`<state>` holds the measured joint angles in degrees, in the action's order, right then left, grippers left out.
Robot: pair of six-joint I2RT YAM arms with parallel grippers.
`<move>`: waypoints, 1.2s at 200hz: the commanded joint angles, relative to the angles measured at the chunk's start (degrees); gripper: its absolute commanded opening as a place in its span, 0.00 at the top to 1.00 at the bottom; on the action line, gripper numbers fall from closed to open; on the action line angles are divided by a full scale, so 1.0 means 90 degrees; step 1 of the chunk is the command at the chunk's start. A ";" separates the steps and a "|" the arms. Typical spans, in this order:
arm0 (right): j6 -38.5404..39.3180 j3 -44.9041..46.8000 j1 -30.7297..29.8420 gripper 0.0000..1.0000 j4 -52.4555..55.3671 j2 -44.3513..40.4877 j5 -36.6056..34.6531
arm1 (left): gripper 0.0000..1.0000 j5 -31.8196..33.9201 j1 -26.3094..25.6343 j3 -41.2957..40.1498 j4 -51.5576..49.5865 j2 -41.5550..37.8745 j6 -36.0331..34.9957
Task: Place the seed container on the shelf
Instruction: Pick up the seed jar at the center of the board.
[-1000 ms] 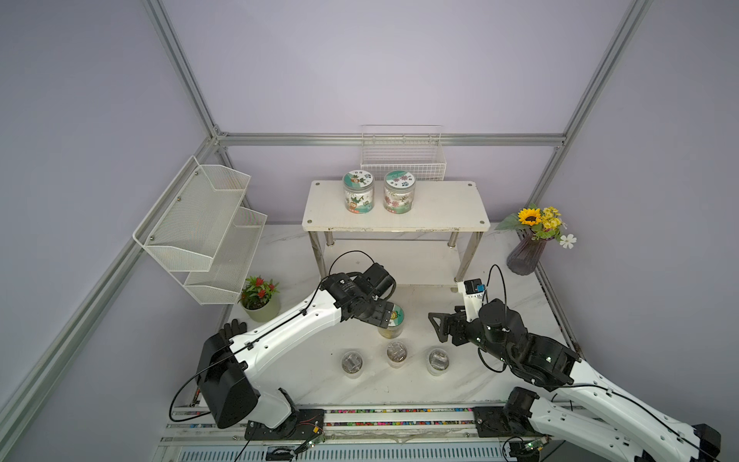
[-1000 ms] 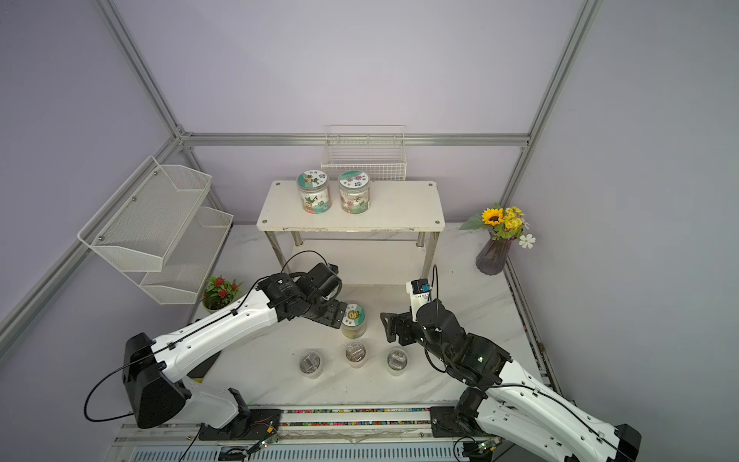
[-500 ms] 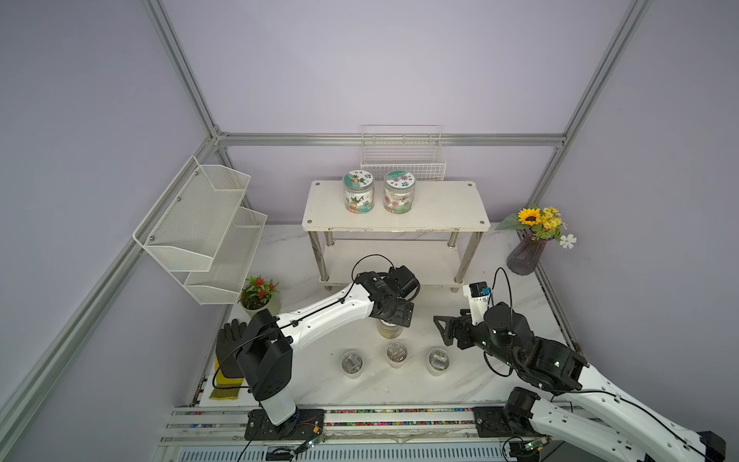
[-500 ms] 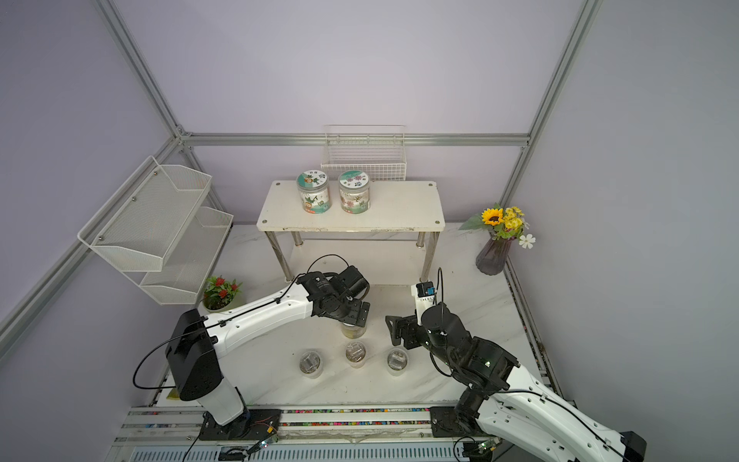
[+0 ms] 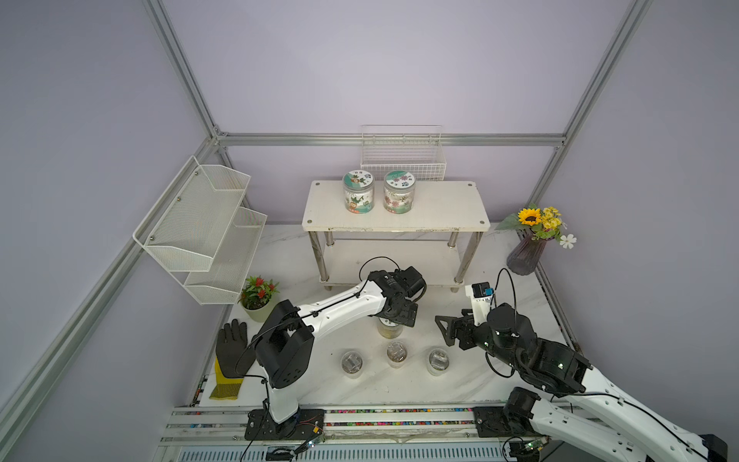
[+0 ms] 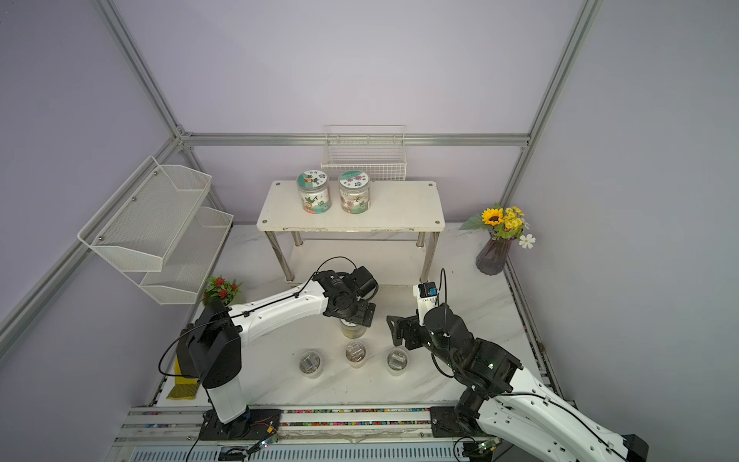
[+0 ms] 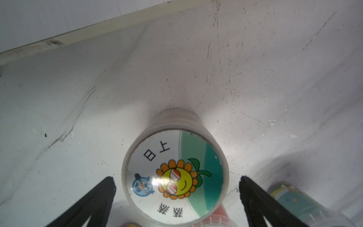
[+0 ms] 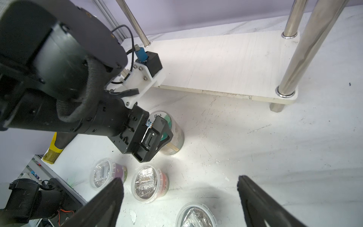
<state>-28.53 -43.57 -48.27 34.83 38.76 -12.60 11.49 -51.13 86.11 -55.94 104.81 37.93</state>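
The seed container [image 5: 388, 329], a clear cylindrical plastic jar with a flat lid printed with a cartoon sunflower, stands upright on the white marble-pattern tabletop [image 5: 380, 386]. In both top views it is just below centre of the frame, in front of the shelf's lower board. Tan granular fill shows through its lower wall. By its build it is probably light and rigid, with a smooth wall that may slip under a weak pinch; the lid rim looks like poor purchase. Take hold across the diameter on the side wall, below the lid, and keep the jar upright in transfer. The left gripper [image 7: 177, 183] hangs directly above the jar, pointing down, jaws spread wide. In the left wrist view each black fingertip [image 7: 109, 186] stands just outside the lid edge with a gap showing, so nothing is held. Side clearance is small, so the descent calls for accurate centring. The right gripper [image 5: 450, 330] sits to the right of the jar, apart from it, jaws likewise wide and empty. Three low clear tubs with film lids [image 5: 396, 353] form a row nearer the bottom of the frame, the middle one just beside the jar and liable to be bumped. The shelf [image 5: 440, 208], a white two-tier board stand on chrome tube legs, occupies the upper centre. Its top board carries a green-printed jar [image 5: 358, 195] and a floral-printed jar [image 5: 399, 195] on the left half, and the right half is bare.
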 commanded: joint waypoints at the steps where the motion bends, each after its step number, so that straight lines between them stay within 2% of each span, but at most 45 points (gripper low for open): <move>1: -0.0074 -0.0052 -0.0027 0.06 0.0154 -0.0111 -0.0098 | 0.00 0.0053 -0.0011 0.0223 -0.0044 0.0035 0.0027; 100: -0.0101 0.0020 -0.0027 0.06 0.0135 -0.0123 -0.0065 | 0.00 0.0052 -0.0013 0.0354 -0.0237 0.0375 -0.0058; 195: -0.0042 0.0078 -0.0027 0.06 0.0035 -0.0025 -0.0035 | 0.08 0.0002 -0.0011 0.0422 -0.0259 0.0470 -0.0170; 240: -0.0016 0.0095 -0.0024 0.07 0.0008 -0.0010 -0.0016 | 0.15 0.0015 -0.0012 0.0462 -0.0304 0.0458 -0.0259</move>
<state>-29.12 -43.55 -48.27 35.59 38.63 -12.56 11.14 -51.13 88.23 -58.28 108.88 36.77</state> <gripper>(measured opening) 0.934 0.873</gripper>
